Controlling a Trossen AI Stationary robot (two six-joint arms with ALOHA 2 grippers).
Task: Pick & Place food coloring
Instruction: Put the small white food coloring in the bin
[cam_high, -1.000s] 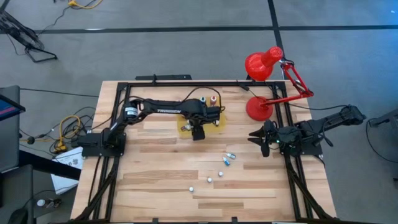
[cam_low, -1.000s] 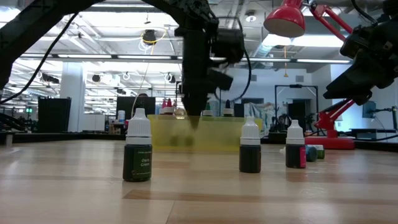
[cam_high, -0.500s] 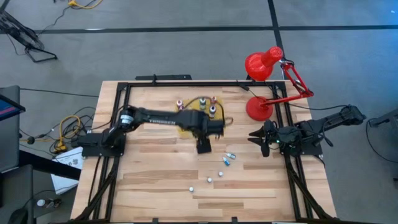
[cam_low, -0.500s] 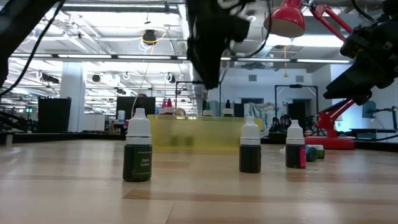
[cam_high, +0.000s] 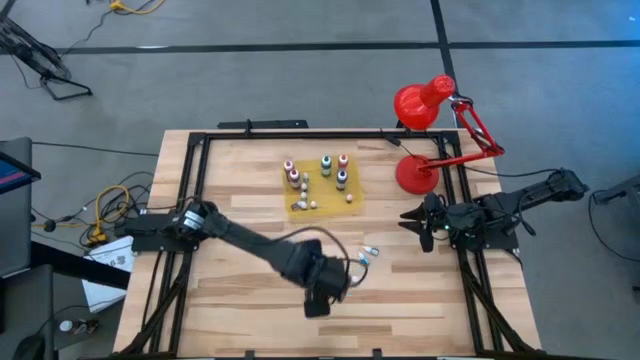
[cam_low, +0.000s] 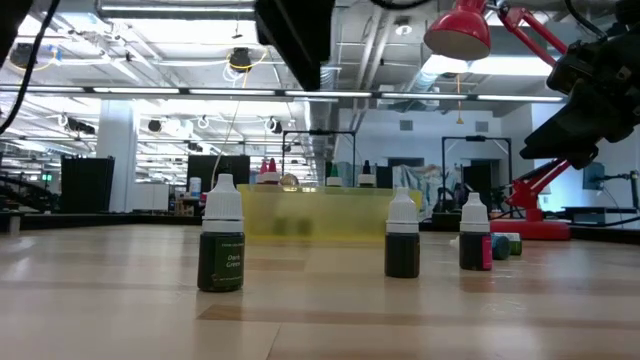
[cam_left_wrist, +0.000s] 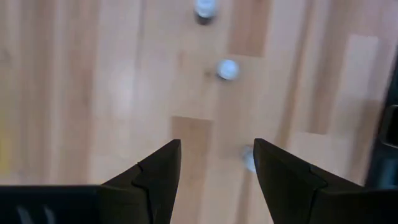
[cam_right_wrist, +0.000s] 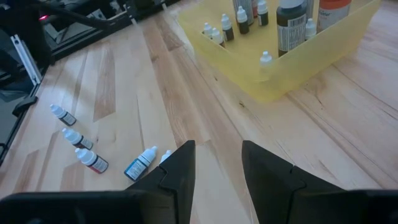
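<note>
The left gripper (cam_high: 317, 303) hangs over the near part of the tabletop (cam_high: 240, 300), fingers apart with nothing between them. In its wrist view three standing bottles show cap-up: the nearest bottle (cam_left_wrist: 247, 158) sits just off the inner edge of one finger, not centred in the gap; a second bottle (cam_left_wrist: 227, 69) and a third bottle (cam_left_wrist: 204, 8) lie further ahead. Each stands upright, long axis vertical.

Judgement: the gripper needs a small sideways shift to centre on the nearest bottle.

The right gripper (cam_high: 420, 222) waits near the lamp (cam_high: 425, 100), fingers narrowly parted, empty. The left arm is clearly nearer. Other bottles stand in the yellow tray (cam_high: 355, 186).
</note>
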